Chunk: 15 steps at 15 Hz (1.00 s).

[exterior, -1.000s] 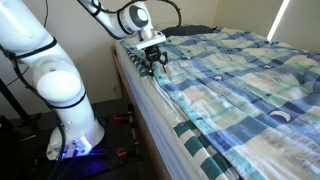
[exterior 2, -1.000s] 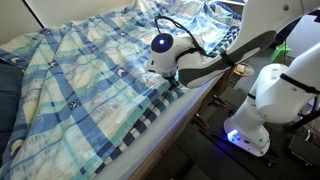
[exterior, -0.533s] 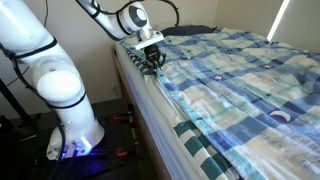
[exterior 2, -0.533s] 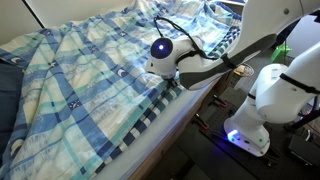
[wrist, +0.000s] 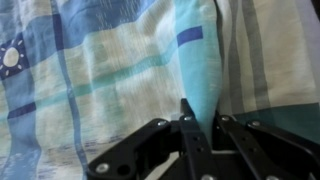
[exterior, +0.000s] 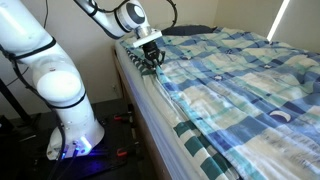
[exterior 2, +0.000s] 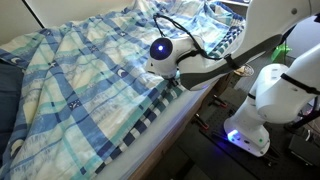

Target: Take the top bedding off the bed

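Observation:
The top bedding [exterior: 240, 70] [exterior 2: 80, 80], a plaid quilt of light blue, dark blue, white and pale yellow, lies spread over the bed [exterior: 152, 100] [exterior 2: 152, 118]. The bed's white sheet with teal-green stripes shows along the near edge. My gripper [exterior: 152, 62] [exterior 2: 166, 76] points down at the quilt's side edge near the mattress rim. In the wrist view the gripper [wrist: 200, 112] is shut on a pinched-up teal fold of the quilt [wrist: 90, 70], with the striped sheet [wrist: 270, 50] to its right.
The robot's white base [exterior: 70, 140] [exterior 2: 252, 125] stands on a black platform close beside the bed. A dark pillow [exterior: 190, 30] lies at the head of the bed. A wall runs behind the arm, and cables trail near the base.
The jaws have closed from open onto a fold at the quilt's edge. The wrist has shifted only slightly along the bed's rim.

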Each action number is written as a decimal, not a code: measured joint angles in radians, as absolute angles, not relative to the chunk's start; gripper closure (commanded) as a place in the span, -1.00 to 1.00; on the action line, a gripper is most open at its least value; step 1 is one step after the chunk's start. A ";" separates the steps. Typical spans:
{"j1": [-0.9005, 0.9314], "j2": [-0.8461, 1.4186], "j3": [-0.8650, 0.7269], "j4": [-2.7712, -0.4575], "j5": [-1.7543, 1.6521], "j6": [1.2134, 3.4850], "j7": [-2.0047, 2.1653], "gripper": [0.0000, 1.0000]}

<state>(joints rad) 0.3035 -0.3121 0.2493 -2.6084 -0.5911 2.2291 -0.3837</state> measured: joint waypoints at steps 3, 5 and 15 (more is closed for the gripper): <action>0.304 -0.317 0.250 -2.608 -0.604 2.226 -0.384 0.97; 0.304 -0.319 0.251 -2.608 -0.611 2.223 -0.384 0.97; 0.306 -0.361 0.252 -2.594 -0.635 2.148 -0.385 1.00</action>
<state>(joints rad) 0.3056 -0.3605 0.2520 -2.5943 -0.6346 2.1481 -0.3848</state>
